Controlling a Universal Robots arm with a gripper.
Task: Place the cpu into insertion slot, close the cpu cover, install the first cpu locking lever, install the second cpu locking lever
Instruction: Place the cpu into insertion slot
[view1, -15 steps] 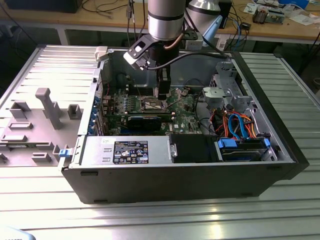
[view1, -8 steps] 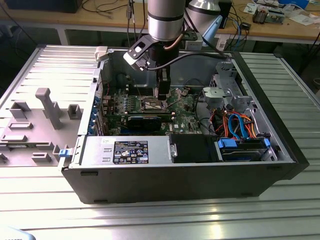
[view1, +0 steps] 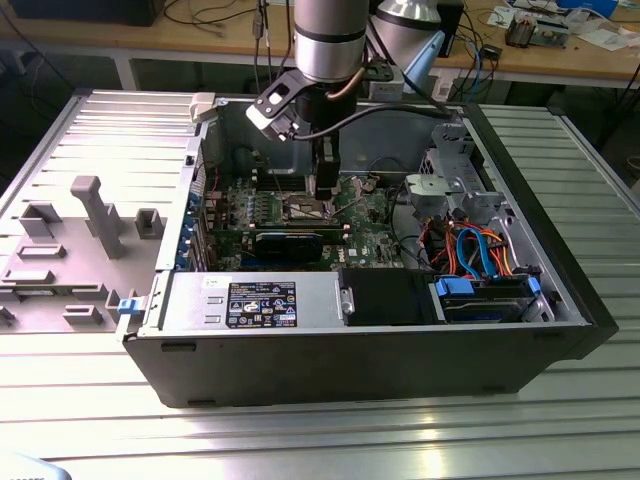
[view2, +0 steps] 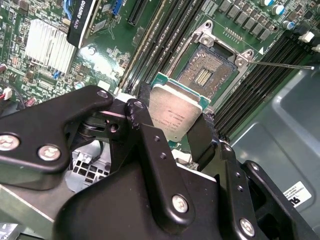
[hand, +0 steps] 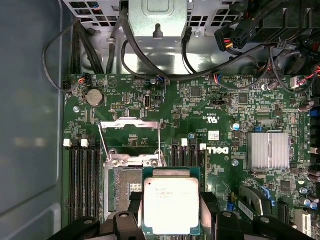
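We are seeing gripper clamping cpu by two edges, hanging near insertion slot, at its 2 o'clock in exterior view; cpu cover standing open.

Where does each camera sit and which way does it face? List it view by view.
Exterior view: outside and above the open case, looking down into it; the arm and end effector show.
First wrist view: on the wrist, looking straight down at the board; fingers grip the cpu.
Second wrist view: on the wrist, slanting along the fingers towards the slot.
Both wrist views share the cpu and slot.
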